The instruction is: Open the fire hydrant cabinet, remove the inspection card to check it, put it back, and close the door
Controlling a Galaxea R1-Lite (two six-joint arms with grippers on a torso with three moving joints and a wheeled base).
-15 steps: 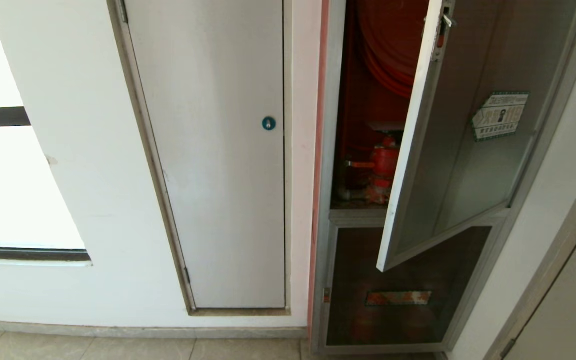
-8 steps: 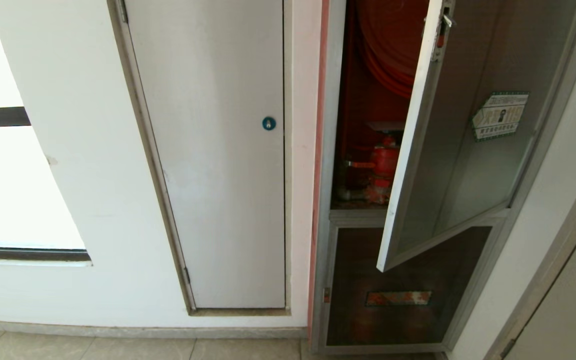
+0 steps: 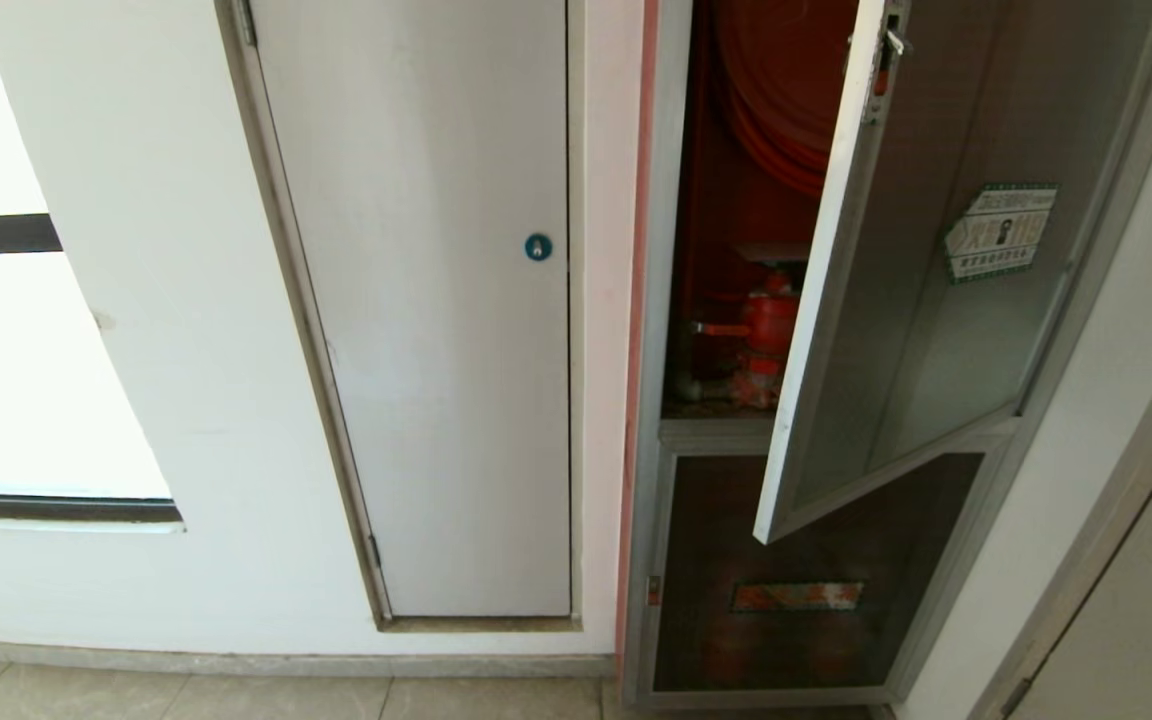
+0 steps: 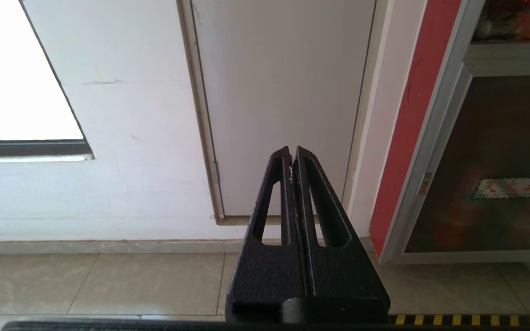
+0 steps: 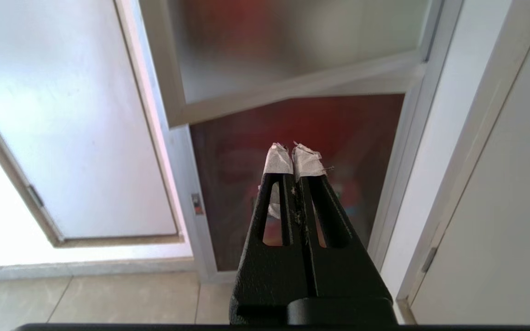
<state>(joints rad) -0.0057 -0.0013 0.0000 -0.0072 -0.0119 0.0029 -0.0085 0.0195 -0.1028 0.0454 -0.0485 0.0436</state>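
Beside a white panel with blue lock, the fire hydrant cabinet stands with its door ajar, half-screening the red valve; left gripper and right gripper both pressed together, empty, before it.

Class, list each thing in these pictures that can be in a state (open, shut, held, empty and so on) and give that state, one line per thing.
door: partly open, swung outward.
fire hydrant cabinet: upper compartment exposed, red valve visible.
lower dark glass panel: shut.
white panel with blue lock: shut.
left gripper: shut, empty, well above the floor.
right gripper: shut, empty, below the door's bottom edge.
inspection card: not visible.
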